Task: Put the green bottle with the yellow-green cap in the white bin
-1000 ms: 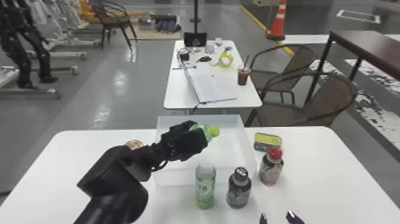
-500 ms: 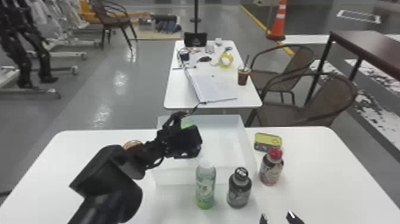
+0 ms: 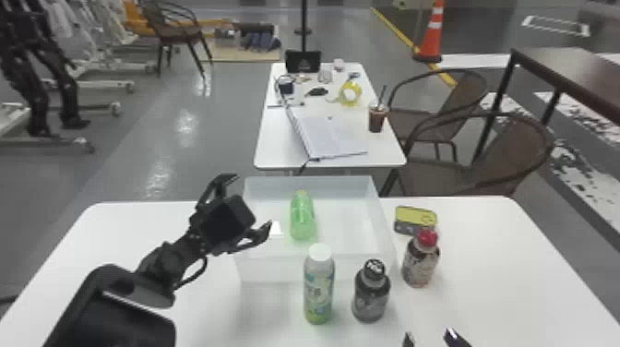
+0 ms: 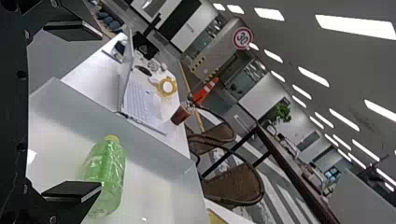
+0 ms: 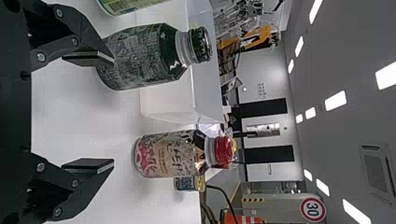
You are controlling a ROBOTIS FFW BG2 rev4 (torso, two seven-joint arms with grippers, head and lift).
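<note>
Bottle, green with a yellow-green cap [image 3: 302,217], glossy see-through plastic, lies on its side inside the one rectangular, smooth-walled white bin [image 3: 263,270]; the left gripper [image 3: 253,199] has two flat fingers spread wide by the bin's left side, the right gripper [image 3: 429,337] two also apart; three cylindrical bottles stand outside: white-capped [image 3: 318,286], black-capped [image 3: 371,295], red-capped [image 3: 420,260].

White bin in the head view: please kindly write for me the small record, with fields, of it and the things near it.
green bottle: lying inside, cap toward far wall
white bin: on the table
left claw: open, empty, at bin's left side
right claw: open, empty
standing in front: white-capped bottle, black-capped bottle
standing at right: red-capped bottle
</note>
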